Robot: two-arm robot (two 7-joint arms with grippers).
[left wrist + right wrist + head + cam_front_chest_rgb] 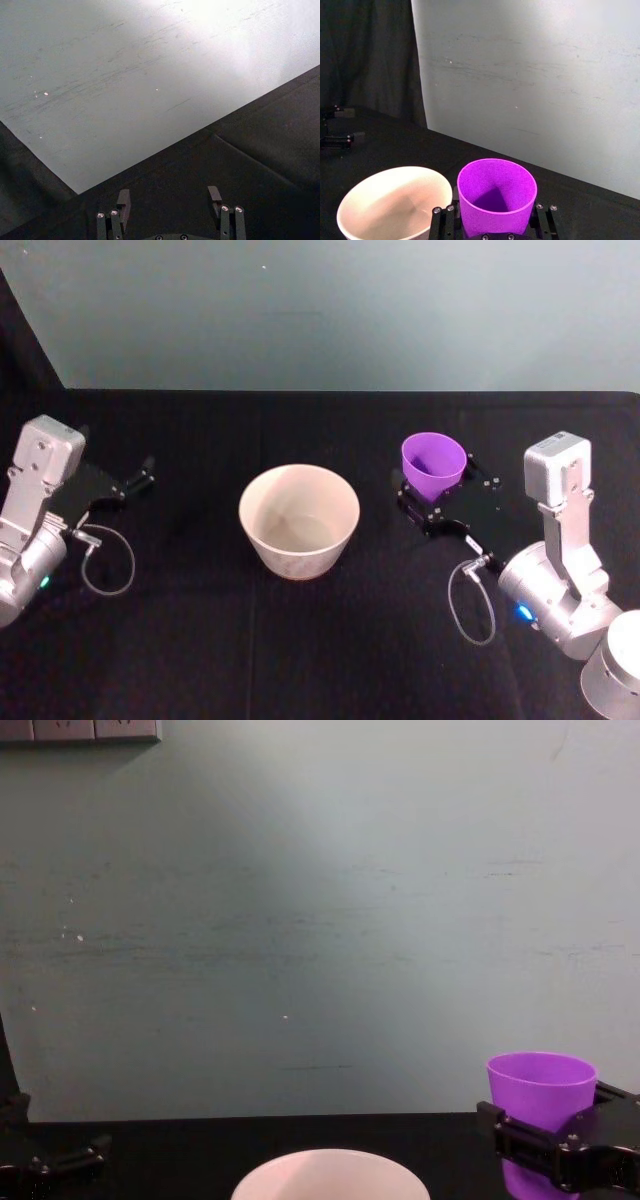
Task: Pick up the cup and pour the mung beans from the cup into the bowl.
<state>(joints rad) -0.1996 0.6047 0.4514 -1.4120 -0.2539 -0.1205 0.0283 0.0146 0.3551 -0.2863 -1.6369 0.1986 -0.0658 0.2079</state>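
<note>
Black counter (pixel 300 660): right hand (pixel 441 487) clamps upright purple cup (pixel 433 460) right of white bowl (pixel 299 525); left hand (pixel 138 478) open, idle left of bowl.

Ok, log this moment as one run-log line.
right gripper shut on cup, upright, right of bowl | left gripper open, parked far left

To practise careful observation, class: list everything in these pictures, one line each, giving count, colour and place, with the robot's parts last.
cup: one, bright purple, right of the bowl, upright
bowl: one, off-white, middle of the table
table: one, black cloth cover, under everything
wall: one, pale grey-green, behind the table
left gripper: one, black, jaws open, over the table's left side
right gripper: one, black, jaws shut on the cup
</note>
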